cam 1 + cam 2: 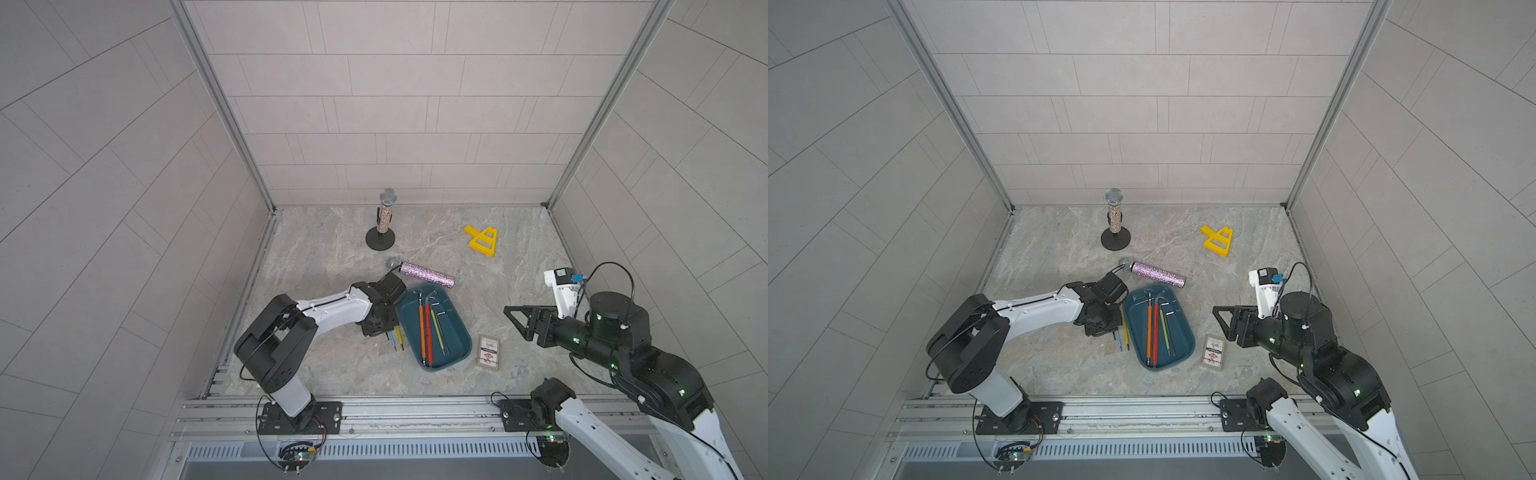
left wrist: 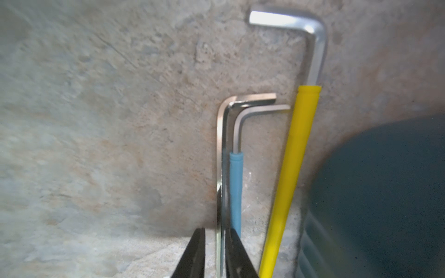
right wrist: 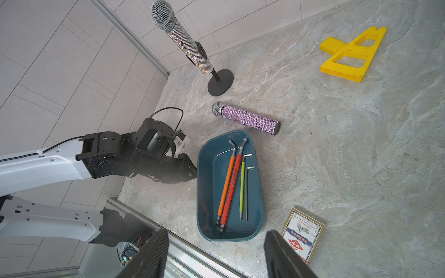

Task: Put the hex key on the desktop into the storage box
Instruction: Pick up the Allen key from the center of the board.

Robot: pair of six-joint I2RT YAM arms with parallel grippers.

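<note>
**Left tool** (image 2: 215, 237): low over the desk (image 1: 324, 257), just left of the storage box. Your wrist view shows its fingers (image 2: 192, 255) narrowly apart, astride the shaft of the bare hex key (image 2: 219, 168). You cannot tell whether they pinch the key or only straddle it.

**Microphone on a stand** (image 1: 385, 216): upright near the back wall, on a round black base.

**Hex keys on the desk:** the bare one, the blue-sleeved hex key (image 2: 235, 187) touching it, and the yellow-sleeved hex key (image 2: 293, 168) nearest the box. They lie side by side between your left tool and the box wall. The steel shafts are blurred and may be more than one.

**Glitter microphone** (image 1: 428, 277): lying flat, just behind the box.

**Storage box** (image 1: 456, 328): dark teal, at mid-desk. You have four hex keys (image 3: 231, 187) inside, lengthwise: orange, red and green sleeves, and one bare.

**Yellow plastic piece** (image 1: 482, 241): flat on the desk, towards the back right.

**Card box** (image 1: 488, 351): flat, just right of the storage box.

**Right tool** (image 1: 519, 322): released, fingers spread wide, right of the card box.
</note>
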